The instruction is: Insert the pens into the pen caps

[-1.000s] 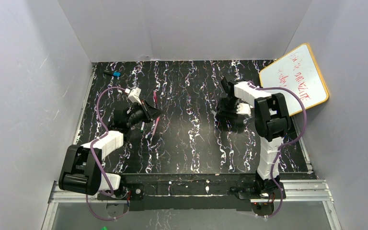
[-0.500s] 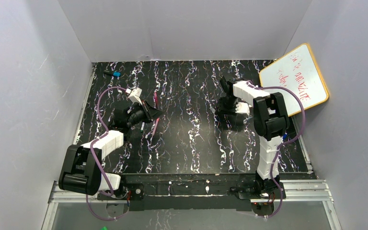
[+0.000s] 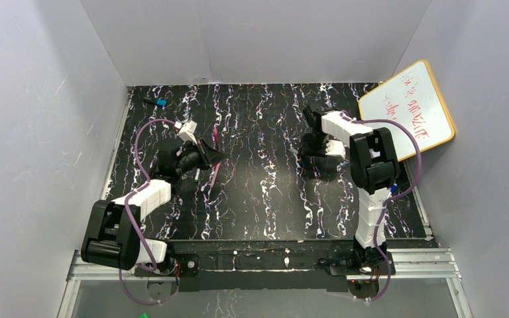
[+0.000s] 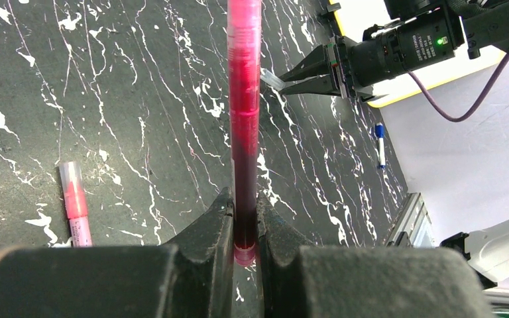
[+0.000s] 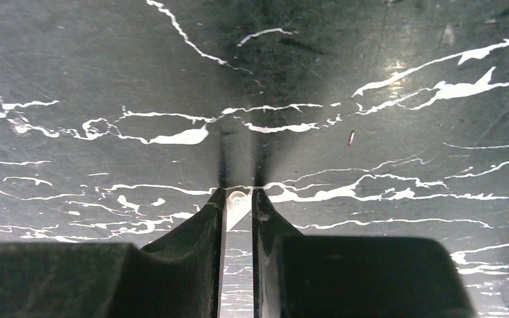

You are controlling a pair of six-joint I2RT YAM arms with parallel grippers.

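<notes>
Red pen (image 4: 245, 132) — judged light, stiff, slick — is clamped by its end in left gripper (image 4: 244, 199); pale cap (image 4: 272, 79) pinched in right gripper (image 5: 238, 195).

Open mat (image 3: 265, 192) separated my left gripper's (image 4: 244, 202) red pen (image 4: 244, 99) from my right gripper's (image 5: 238, 199) cap (image 4: 272, 81); a loose pink pen (image 4: 75, 205) lay alongside.

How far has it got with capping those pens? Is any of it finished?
Nothing looks joined yet. In hand: the left gripper clamps a translucent red stick pen, and the right gripper pinches a small clear tube, probably a cap, low over the black marbled mat. Left: pushing those two together, then the pink pen lying on the mat; whether it is capped is unclear.
</notes>
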